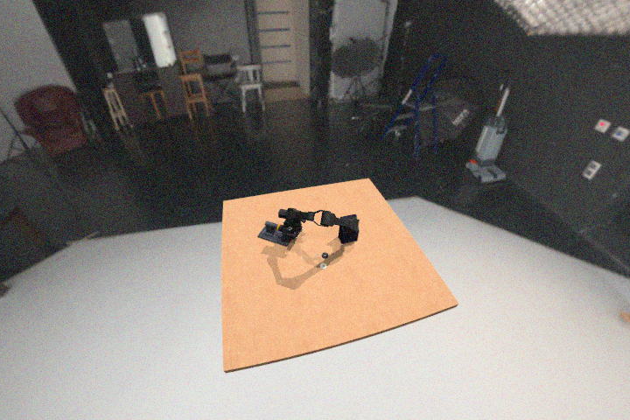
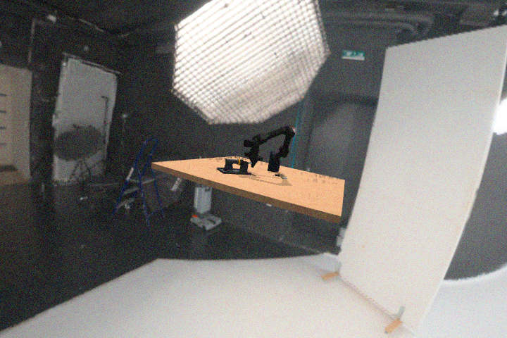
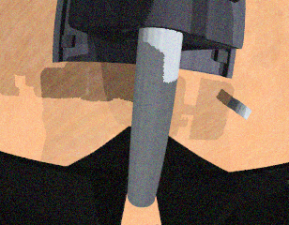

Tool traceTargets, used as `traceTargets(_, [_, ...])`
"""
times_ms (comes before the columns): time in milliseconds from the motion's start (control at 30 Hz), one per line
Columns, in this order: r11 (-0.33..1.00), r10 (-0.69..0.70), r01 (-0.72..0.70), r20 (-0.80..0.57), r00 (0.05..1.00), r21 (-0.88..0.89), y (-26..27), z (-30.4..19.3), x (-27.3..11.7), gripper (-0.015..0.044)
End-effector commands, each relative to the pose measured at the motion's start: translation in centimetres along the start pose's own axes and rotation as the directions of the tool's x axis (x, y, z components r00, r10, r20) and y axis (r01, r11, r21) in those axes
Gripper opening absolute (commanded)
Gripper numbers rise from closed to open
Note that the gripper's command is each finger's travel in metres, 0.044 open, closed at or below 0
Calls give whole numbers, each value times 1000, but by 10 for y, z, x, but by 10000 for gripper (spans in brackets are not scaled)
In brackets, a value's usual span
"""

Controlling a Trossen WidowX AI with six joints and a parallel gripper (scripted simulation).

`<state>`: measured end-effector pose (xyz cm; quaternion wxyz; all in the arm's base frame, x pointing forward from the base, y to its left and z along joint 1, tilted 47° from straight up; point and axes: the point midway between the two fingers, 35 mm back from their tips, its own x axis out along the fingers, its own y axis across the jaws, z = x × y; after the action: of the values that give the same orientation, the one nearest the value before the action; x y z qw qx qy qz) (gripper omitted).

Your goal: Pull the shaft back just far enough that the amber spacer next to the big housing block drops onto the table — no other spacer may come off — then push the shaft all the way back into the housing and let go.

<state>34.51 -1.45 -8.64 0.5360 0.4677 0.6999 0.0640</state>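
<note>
One arm arches over the bench, its claw clamped on the grey shaft, whose far end meets the dark housing block. Two small pieces lie right of it, too blurred to name. An amber spacer can be made out.

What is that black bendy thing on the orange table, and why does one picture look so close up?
The black bendy thing is a robot arm standing on a wooden table. One picture looks down from high above, one looks from the side across the room, and the close one comes from a camera on the arm's wrist. At the arm's end is a hand with two fingers, squeezed shut on a grey shaft. The shaft's far end reaches a dark housing block. Two small round pieces lie loose on the table; they are too tiny to name.
</note>
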Motion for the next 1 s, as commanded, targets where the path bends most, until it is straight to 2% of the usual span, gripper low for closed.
traceTargets(0, [1000,1,-1,-2,1000,5,0,-1,0,0])
traceTargets(967, [1000,1,-1,-2,1000,5,0,-4,0,0])
